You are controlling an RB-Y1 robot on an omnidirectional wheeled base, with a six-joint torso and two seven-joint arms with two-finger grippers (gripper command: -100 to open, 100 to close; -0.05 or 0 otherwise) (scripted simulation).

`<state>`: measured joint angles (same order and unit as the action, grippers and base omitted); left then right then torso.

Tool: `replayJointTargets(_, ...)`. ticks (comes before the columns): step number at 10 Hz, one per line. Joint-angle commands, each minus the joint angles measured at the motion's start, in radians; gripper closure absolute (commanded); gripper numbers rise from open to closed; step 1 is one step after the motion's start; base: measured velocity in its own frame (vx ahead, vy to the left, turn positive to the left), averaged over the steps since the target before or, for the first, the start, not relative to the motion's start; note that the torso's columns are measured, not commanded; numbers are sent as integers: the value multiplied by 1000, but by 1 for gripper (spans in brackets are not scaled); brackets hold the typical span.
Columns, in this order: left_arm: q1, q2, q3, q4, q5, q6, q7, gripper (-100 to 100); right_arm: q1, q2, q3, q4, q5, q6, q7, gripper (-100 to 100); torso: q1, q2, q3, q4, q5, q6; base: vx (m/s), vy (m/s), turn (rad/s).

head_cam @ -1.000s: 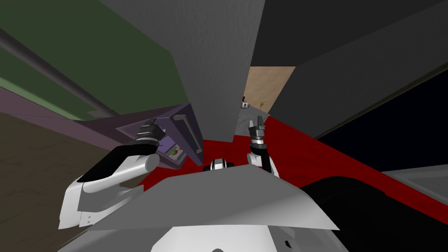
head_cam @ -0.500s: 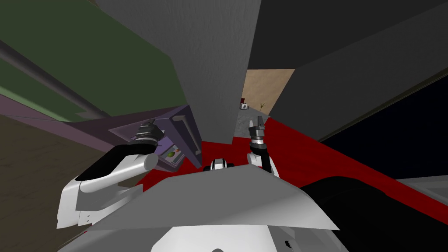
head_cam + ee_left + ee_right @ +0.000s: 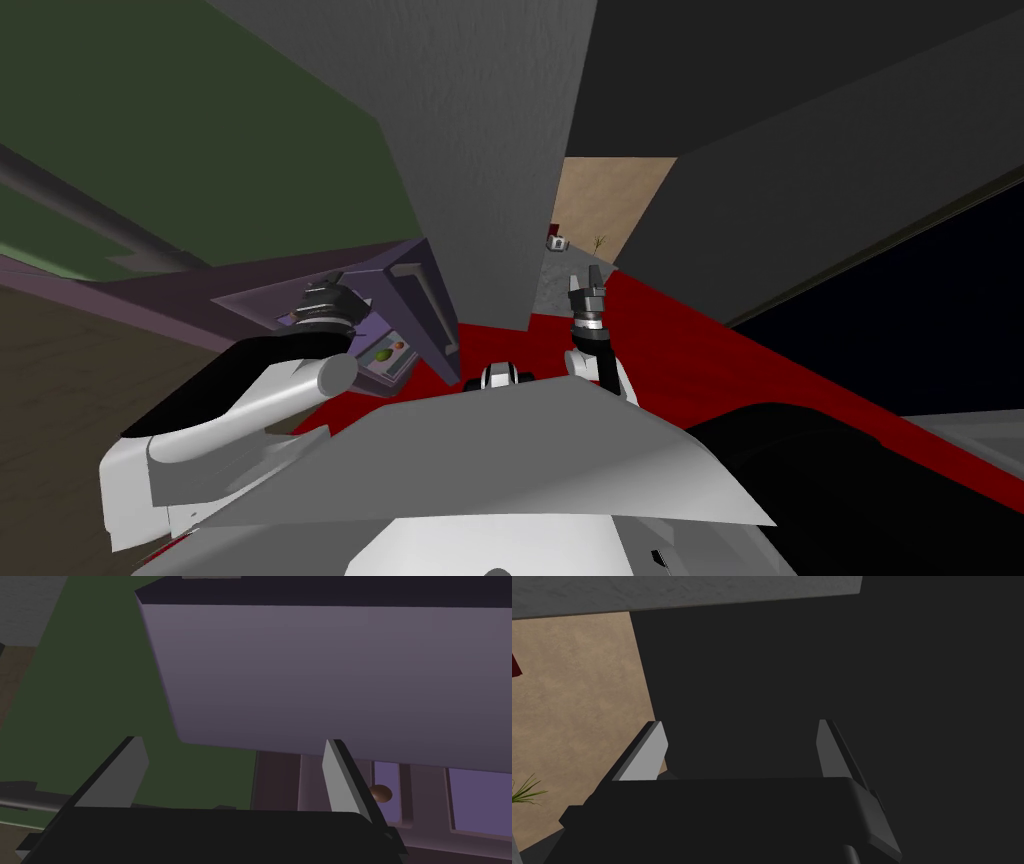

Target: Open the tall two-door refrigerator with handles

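The purple refrigerator (image 3: 425, 300) stands low at centre left of the head view, with a long bar handle (image 3: 418, 290) on its dark front panel. One purple door (image 3: 260, 298) hangs swung out to the left, and shelves with small food items (image 3: 390, 353) show behind it. My left gripper (image 3: 322, 300) is at this door, open. In the left wrist view the door's flat slab (image 3: 325, 676) lies just past my left gripper (image 3: 235, 741), and a brown round item (image 3: 381, 793) sits on a shelf beyond. My right gripper (image 3: 588, 283) is open and holds nothing, facing a dark wall (image 3: 862, 676).
A tall grey wall slab (image 3: 480, 150) rises right behind the refrigerator. A green wall (image 3: 200, 130) lies to the left, dark walls (image 3: 800, 150) to the right. The floor (image 3: 700, 350) is red. A tan wall with a small plant (image 3: 598, 240) shows through the gap.
My left arm has swung further left, and the purple door's outer edge has moved left with it, opening wider. The right arm has stayed put.
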<state>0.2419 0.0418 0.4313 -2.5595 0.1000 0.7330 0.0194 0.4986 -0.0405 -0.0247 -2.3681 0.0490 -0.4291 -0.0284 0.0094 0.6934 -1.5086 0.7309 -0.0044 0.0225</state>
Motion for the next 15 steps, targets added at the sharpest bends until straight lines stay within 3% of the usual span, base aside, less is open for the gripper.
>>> replayJointTargets(1,-24,-16,5,-41,6,-16,2,-100,0,0,0,0,0,0,0,0,-3,2,1,2,-3,0,-14,-8,-14)
replayJointTargets(4,-24,-28,6,-56,6,-15,2,-100,0,0,0,0,0,0,0,0,-5,5,3,3,-3,-3,-3,5,-3)
replayJointTargets(5,-1,-45,0,-37,-5,6,-2,-100,0,0,0,0,0,0,0,0,-6,5,2,4,-5,-2,-34,-15,83)
replayJointTargets(6,-16,-37,24,-51,-2,41,3,-100,0,0,0,0,0,0,0,0,-7,10,7,1,0,-7,0,8,77)
replayJointTargets(8,-6,-40,29,-48,-1,51,3,-100,0,0,0,0,0,0,0,0,1,13,10,1,3,-8,21,10,66)
replayJointTargets(9,-9,-41,15,-46,-4,28,1,100,0,0,0,0,0,0,0,0,-2,16,13,-1,6,-9,-39,-17,-52)
replayJointTargets(12,16,-55,6,-36,-9,32,-3,100,0,0,0,0,0,0,0,0,-10,21,14,6,-3,-10,-38,-13,-7)
replayJointTargets(13,6,-56,30,-37,-29,46,7,100,0,0,0,0,0,0,0,0,-11,26,18,7,-3,-13,49,-214,175)
replayJointTargets(14,6,-56,30,-37,-29,46,7,100,0,0,0,0,0,0,0,0,-22,29,21,6,-3,-18,110,-223,123)
replayJointTargets(15,-3,-55,43,-39,-39,52,12,100,0,0,0,0,0,0,0,0,-18,34,25,5,-1,-17,143,-214,105)
